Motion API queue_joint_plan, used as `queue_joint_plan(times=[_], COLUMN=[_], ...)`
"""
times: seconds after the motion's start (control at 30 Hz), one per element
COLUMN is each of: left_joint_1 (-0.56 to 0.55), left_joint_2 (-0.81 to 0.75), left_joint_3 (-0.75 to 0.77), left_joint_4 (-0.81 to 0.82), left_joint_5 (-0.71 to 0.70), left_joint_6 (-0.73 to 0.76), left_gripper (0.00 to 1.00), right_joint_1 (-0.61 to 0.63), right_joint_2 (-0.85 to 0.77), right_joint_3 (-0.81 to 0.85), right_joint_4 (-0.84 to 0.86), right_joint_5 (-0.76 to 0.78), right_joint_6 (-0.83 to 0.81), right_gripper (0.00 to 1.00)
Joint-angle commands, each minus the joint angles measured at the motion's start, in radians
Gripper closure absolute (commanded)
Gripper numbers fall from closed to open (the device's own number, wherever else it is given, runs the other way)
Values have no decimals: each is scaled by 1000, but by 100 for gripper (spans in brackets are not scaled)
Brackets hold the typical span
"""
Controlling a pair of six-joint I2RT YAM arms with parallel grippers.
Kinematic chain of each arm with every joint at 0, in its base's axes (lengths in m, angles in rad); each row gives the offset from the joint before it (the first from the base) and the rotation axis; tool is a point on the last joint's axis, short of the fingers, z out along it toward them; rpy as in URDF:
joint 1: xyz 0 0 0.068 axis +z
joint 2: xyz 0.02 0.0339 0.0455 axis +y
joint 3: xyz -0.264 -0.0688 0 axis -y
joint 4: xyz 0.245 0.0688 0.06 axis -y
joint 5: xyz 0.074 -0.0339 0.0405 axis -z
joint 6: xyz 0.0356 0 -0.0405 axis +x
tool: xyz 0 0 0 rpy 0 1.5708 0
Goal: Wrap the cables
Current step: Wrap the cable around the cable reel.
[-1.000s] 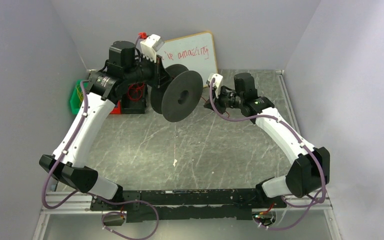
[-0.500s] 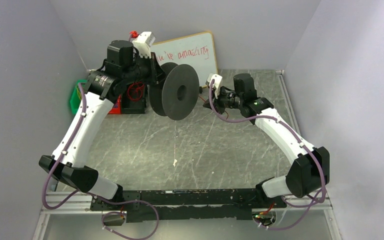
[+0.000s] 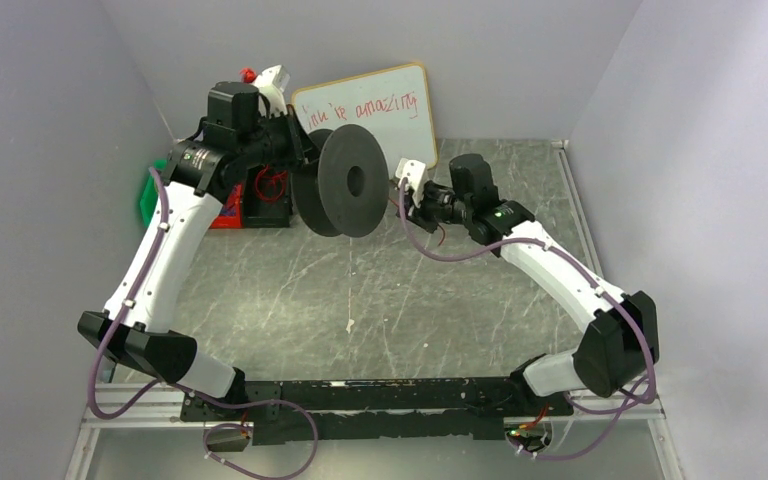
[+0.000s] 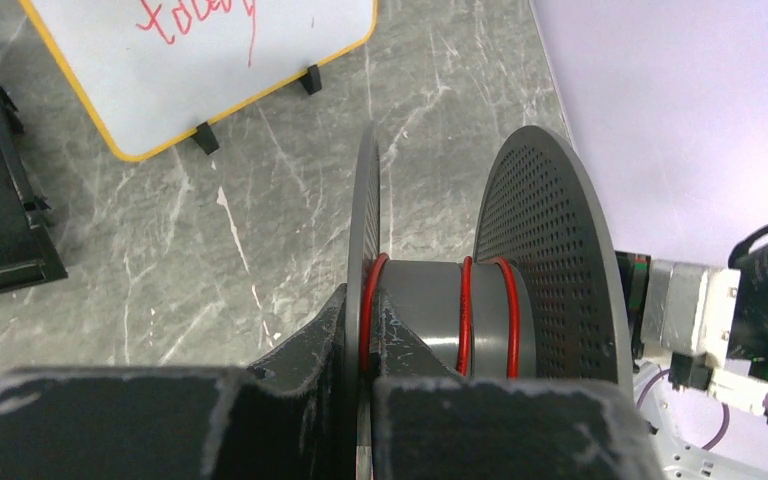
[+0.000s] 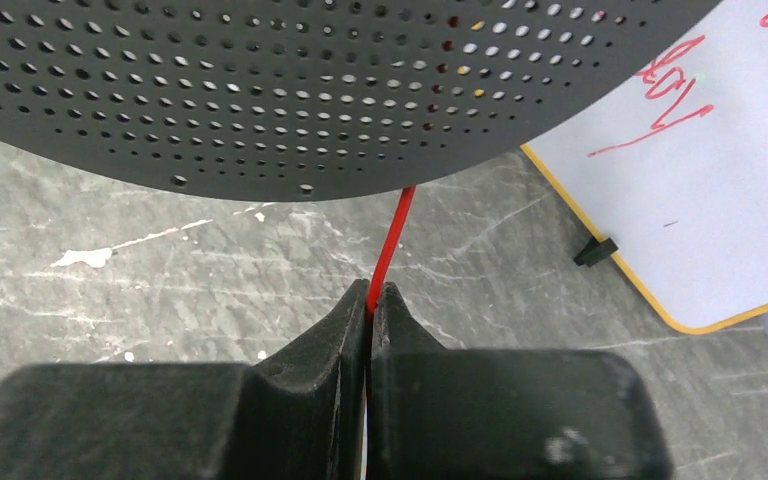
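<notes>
Since the earlier frames the black spool (image 3: 345, 185) has moved slightly to the left. The right arm has reached in after it, so the right gripper (image 3: 402, 192) now sits just beside the spool's perforated flange. The cables (image 5: 388, 240), one thin red wire, run taut from under that flange into the right gripper, whose fingers are pressed together on the strand. A few red turns already lie round the grey hub (image 4: 440, 310) between the two flanges. The left gripper (image 4: 365, 310) is clamped on the rim of the flange on its own side, holding the spool off the table (image 3: 360, 290). The front half of the marble table lies open below and ahead of the spool. Behind it the whiteboard stands close, with the back wall just beyond. To the left, a black box (image 3: 270, 200) with red wire loops and a green bin (image 3: 148, 195) sit against the left wall, near the left arm.
</notes>
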Motion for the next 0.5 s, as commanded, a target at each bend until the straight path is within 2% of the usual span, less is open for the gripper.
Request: queue_joint_plan(times=[0.0, 0.27, 0.47], left_joint_1=[56, 63, 65], left_joint_2=[-21, -22, -14], left_joint_3=[29, -3, -15], left_joint_4=[137, 138, 135], left_joint_5=[-206, -246, -339], left_joint_6=[-34, -57, -55], left_gripper=[97, 98, 98], right_joint_1=[37, 164, 248], right_joint_2=[-41, -44, -20], right_joint_3=[-23, 28, 76], right_joint_4=[-105, -216, -285], right_joint_5=[67, 143, 236], right_joint_6=[-57, -140, -203], right_gripper=[98, 100, 100])
